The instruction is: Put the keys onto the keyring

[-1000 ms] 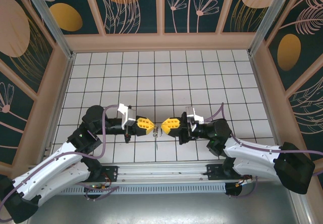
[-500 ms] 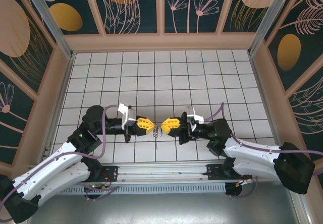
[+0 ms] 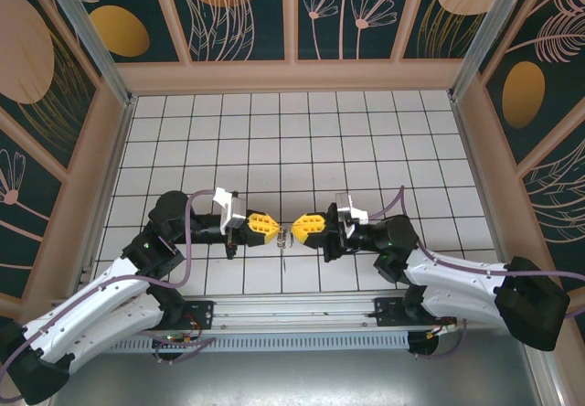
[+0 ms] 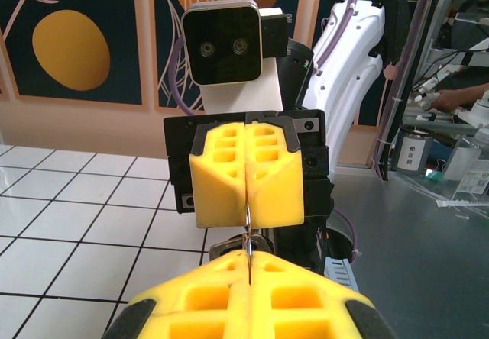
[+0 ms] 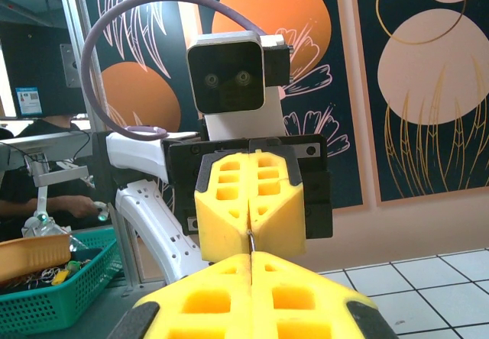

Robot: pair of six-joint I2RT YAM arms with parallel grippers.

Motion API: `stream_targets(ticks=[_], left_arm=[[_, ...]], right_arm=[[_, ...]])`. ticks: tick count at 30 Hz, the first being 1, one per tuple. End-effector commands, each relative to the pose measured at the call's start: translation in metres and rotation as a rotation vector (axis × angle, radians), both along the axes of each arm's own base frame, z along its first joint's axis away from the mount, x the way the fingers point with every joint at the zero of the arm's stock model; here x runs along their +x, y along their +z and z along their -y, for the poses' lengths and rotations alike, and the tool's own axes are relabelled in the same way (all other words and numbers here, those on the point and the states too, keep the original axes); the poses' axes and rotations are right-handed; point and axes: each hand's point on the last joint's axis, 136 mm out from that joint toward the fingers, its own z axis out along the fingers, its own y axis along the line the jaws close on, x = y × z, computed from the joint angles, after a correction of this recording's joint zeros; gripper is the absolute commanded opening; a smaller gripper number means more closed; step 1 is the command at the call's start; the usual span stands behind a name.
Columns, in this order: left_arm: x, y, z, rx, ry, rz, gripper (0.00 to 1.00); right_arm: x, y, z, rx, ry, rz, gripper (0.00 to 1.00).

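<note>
At the table's (image 3: 366, 132) 6 o'clock, my left pincer (image 3: 276, 230) and right pincer (image 3: 296, 232) clamp shut on one thin metal piece (image 4: 248, 218). It is probably light, stiff and slippery, so I pinch its flats.

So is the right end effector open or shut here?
Shut. The right end effector has its yellow fingers pressed together, no gap, with a thin metal piece pinched in the seam.

left pincer (image 3: 276, 232) opposite right pincer (image 3: 294, 232)
</note>
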Motion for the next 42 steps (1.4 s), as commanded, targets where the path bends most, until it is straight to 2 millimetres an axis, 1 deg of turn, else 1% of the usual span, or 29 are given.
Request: stream_targets(ticks=[1,12,17,32,42], left_arm=[[-0.0059,0.0182,-0.0021,-0.053,-0.014,0.047,0.0],[-0.0079,0.0195,-0.0024,-0.054,-0.024,0.051,0.0],[-0.0067,0.019,-0.0019,-0.047,-0.021,0.049,0.0],[-0.0045,0.0161,0.0012,-0.038,-0.025,0.044,0.0],[-0.0051,0.0161,0.0004,-0.04,-0.024,0.045,0.0]], right_arm=[[-0.0024,0.0149,0.0069,0.057,-0.002,0.031,0.0],[-0.0039,0.0163,0.0097,0.067,-0.004,0.035,0.0],[-0.0047,0.0135,0.012,0.065,-0.008,0.03,0.0],[-0.0061,0.0122,0.0061,0.055,0.027,0.03,0.0],[-0.0049,0.012,0.0064,0.058,0.018,0.027,0.0]])
